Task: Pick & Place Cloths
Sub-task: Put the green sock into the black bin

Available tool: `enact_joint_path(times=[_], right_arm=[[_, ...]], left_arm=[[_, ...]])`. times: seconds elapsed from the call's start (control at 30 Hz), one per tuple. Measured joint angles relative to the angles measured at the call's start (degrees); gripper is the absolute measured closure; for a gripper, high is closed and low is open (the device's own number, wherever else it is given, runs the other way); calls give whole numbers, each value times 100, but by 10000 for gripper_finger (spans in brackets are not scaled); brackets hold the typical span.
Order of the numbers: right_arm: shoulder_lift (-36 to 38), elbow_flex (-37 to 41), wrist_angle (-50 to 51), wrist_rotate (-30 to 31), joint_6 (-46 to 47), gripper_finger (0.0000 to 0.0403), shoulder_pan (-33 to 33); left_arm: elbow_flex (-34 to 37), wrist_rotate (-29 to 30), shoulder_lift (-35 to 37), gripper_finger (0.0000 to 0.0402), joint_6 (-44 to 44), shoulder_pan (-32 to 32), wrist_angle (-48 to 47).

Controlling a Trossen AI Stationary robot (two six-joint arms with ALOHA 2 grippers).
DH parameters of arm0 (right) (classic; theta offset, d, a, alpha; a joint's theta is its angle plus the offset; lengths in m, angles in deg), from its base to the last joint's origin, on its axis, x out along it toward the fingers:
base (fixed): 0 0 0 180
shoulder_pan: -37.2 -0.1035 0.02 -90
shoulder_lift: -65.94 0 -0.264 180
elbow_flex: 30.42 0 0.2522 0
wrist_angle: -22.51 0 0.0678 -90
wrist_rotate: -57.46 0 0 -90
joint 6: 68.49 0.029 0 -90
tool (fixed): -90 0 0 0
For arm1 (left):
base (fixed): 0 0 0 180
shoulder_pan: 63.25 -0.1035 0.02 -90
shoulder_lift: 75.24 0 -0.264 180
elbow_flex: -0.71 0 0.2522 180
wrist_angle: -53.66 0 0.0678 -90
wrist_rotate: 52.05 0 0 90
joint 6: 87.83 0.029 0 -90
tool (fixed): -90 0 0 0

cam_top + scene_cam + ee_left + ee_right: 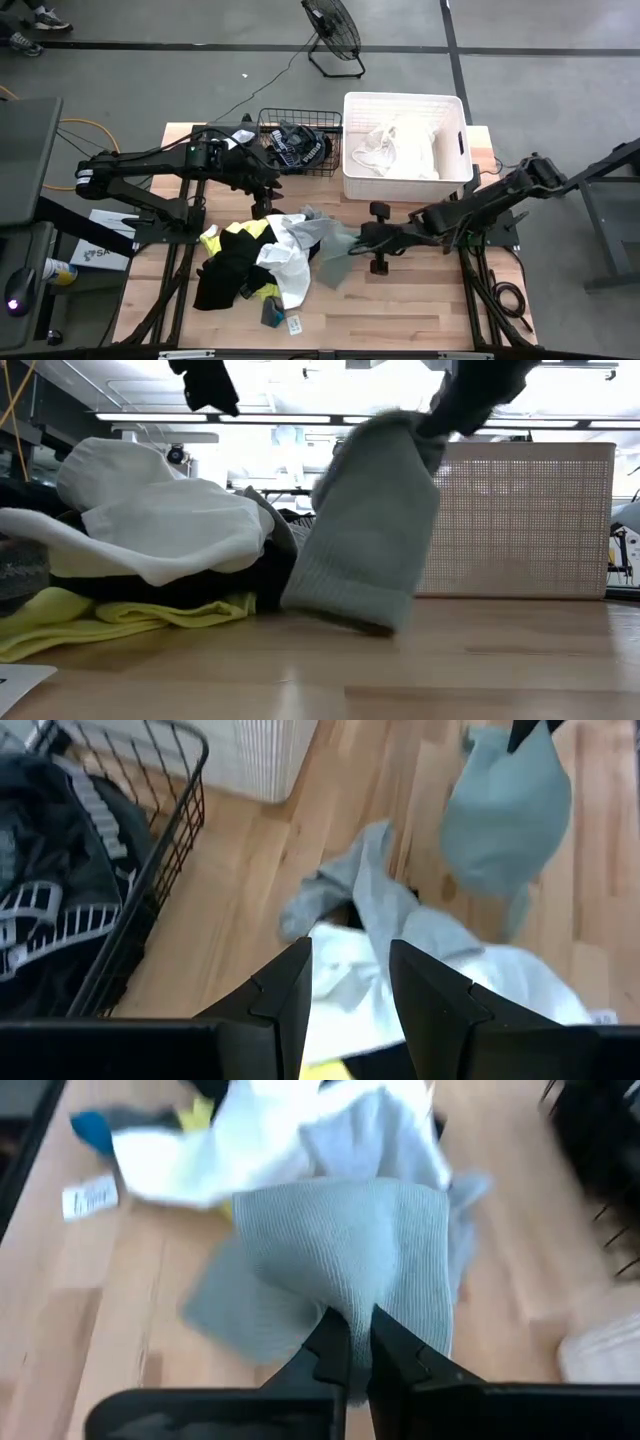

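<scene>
The right gripper (350,1342) is pinching a grey cloth (350,1250) between its closed fingers, holding it up so that its lower edge is just clear of the wooden table (420,300), just right of the heap of cloths (255,262). The left gripper (347,982) is hovering empty, fingers parted, above the far edge of that heap, near the black wire basket (300,150). The white tub (405,145) is sitting at the table's far right.

Place: lab or workshop
Floor: bare grey concrete (560,90), taped lines
Ceiling: strip lights (250,417), low view
Gear: floor fan (333,35), upper centre
</scene>
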Motion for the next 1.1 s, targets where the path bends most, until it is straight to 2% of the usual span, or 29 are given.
enact_joint_path(times=[0.27,0.4,0.77,0.9,1.1], right_arm=[[176,-5,-922,748,-615,397,9],[175,-7,-1377,896,-847,397,81],[175,-7,-2120,1047,-1028,397,429],[175,-7,-2375,1055,-1154,397,562],[175,-7,-2357,1058,-1143,397,702]], left_arm=[[0,-475,0,270,327,-2,608],[0,-759,0,270,487,0,876],[2,-846,-120,265,754,0,1353],[-5,-886,-341,240,1166,88,1835],[-1,-904,-648,173,1416,179,2278]])
